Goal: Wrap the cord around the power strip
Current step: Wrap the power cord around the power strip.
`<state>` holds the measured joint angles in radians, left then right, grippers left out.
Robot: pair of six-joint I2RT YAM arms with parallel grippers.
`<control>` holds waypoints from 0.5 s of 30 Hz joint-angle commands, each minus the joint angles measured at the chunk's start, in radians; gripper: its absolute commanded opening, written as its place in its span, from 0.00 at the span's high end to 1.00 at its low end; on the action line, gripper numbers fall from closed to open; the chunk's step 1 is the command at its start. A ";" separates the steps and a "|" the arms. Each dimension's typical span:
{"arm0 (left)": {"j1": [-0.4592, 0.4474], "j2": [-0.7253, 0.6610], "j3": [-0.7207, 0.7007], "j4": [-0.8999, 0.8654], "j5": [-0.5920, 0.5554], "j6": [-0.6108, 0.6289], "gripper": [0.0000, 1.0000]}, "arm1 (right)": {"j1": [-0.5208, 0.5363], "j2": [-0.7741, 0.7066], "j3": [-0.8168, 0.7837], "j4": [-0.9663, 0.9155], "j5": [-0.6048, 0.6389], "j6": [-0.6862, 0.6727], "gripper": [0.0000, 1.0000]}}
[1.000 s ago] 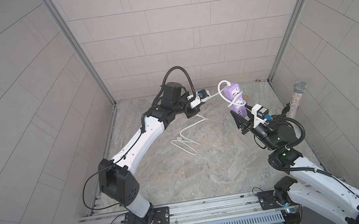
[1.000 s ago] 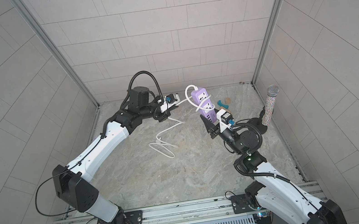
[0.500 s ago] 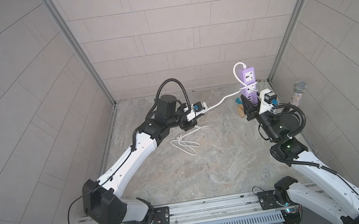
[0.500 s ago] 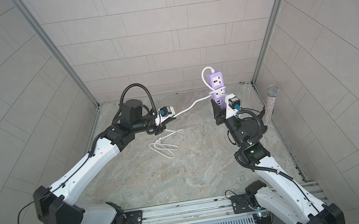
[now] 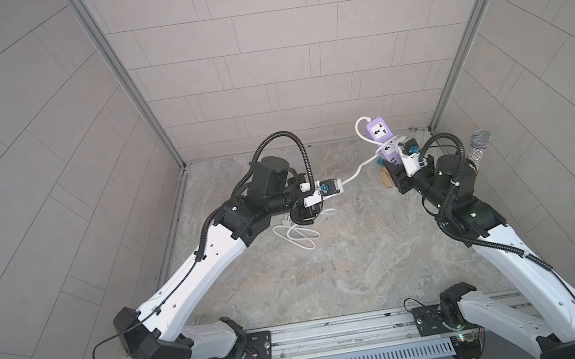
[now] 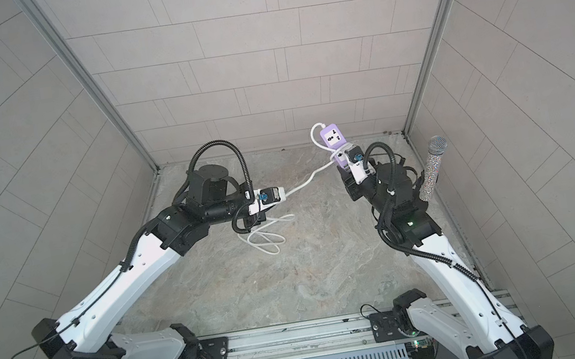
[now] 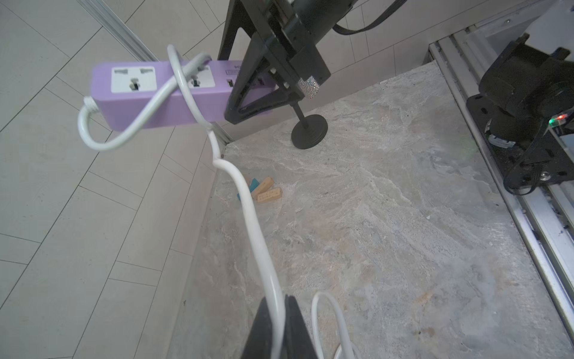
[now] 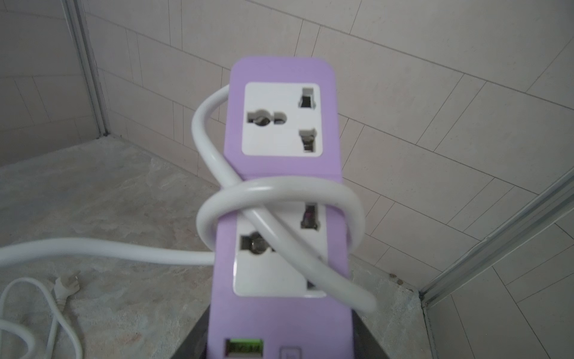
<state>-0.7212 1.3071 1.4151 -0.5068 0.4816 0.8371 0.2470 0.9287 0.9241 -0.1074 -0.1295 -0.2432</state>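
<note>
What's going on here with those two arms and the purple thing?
Two robot arms are winding a white cord around a lilac power strip. The right arm's jaws clamp the strip by its USB end and hold it up off the table. The left arm's jaws pinch the cord partway along, and from there it runs across to the strip. About two loops are around the strip so far. The rest lies in loose coils on the table, plug included.

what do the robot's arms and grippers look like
The left arm and right arm have white shells, black joints and black ribbed hoses looping over the wrists. The left gripper and right gripper have black, wedge-shaped fingers. A white camera housing with a blue connector sits by each.
</note>
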 commanded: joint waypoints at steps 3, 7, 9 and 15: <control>-0.020 0.014 0.129 -0.143 -0.054 0.148 1.00 | 0.024 0.035 0.055 -0.326 0.046 -0.214 1.00; -0.024 0.048 0.181 -0.147 -0.049 0.174 1.00 | 0.086 0.014 0.021 -0.397 -0.070 -0.292 1.00; -0.031 0.065 0.196 -0.151 -0.052 0.186 1.00 | 0.129 0.009 0.000 -0.393 -0.080 -0.300 1.00; -0.040 0.112 0.245 -0.159 -0.056 0.214 1.00 | 0.194 0.036 -0.020 -0.460 -0.240 -0.373 1.00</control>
<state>-0.7536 1.4075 1.6039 -0.7017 0.4160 0.9970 0.4118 0.9718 0.9180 -0.5198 -0.2451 -0.5232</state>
